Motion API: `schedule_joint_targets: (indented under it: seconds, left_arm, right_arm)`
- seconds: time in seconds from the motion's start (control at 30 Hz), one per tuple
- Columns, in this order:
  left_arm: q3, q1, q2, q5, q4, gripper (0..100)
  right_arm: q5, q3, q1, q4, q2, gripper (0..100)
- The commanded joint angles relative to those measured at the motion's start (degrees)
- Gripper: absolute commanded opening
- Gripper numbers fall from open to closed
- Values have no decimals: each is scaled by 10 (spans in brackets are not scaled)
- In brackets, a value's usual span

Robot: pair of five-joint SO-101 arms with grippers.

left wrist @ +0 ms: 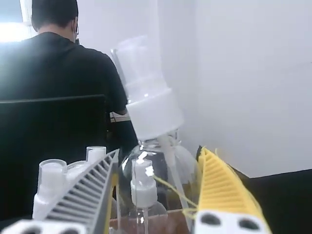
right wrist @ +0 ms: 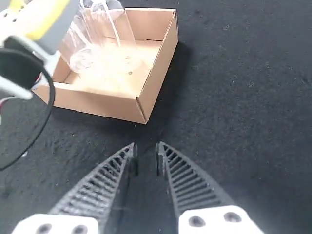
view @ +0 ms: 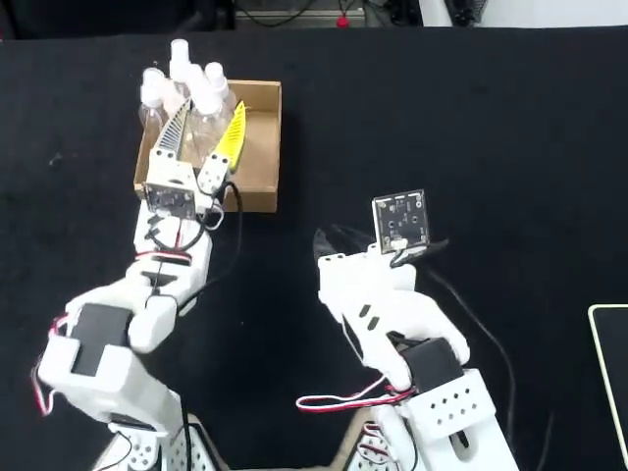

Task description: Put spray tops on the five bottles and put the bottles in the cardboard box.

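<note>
The cardboard box (view: pixel 261 147) stands at the back left of the black table and holds several clear bottles with white spray tops (view: pixel 180 55). My left gripper (view: pixel 211 106) is over the box, its grey and yellow fingers shut on one upright bottle (view: pixel 209 90). In the left wrist view that bottle (left wrist: pixel 156 168) sits between the fingers of the left gripper (left wrist: pixel 160 152), its spray top (left wrist: pixel 151 112) rising above them, with other tops (left wrist: pixel 51 178) beside it. My right gripper (right wrist: pixel 146 146) hangs shut over bare table just in front of the box (right wrist: pixel 146 92), holding nothing.
The right arm's gripper (view: pixel 330 241) is mid-table, to the right of the box's near corner. A white-edged flat object (view: pixel 610 373) lies at the right edge. Black table (view: pixel 451 128) stretches behind and to the right.
</note>
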Motion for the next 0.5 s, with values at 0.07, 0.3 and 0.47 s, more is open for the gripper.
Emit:
schedule_joint_targets:
  seconds: [0.07,0.3,0.47]
  left_arm:
    - [-60,-11,38,4,-15,148]
    - [-63,-12,54,77,-15,148]
    - [-57,-17,52,77,-16,148]
  right_arm:
    - [-4,-5,-5,-14,2,64]
    - [-4,-5,-5,-14,2,64]
    - [-4,-5,-5,-14,2,64]
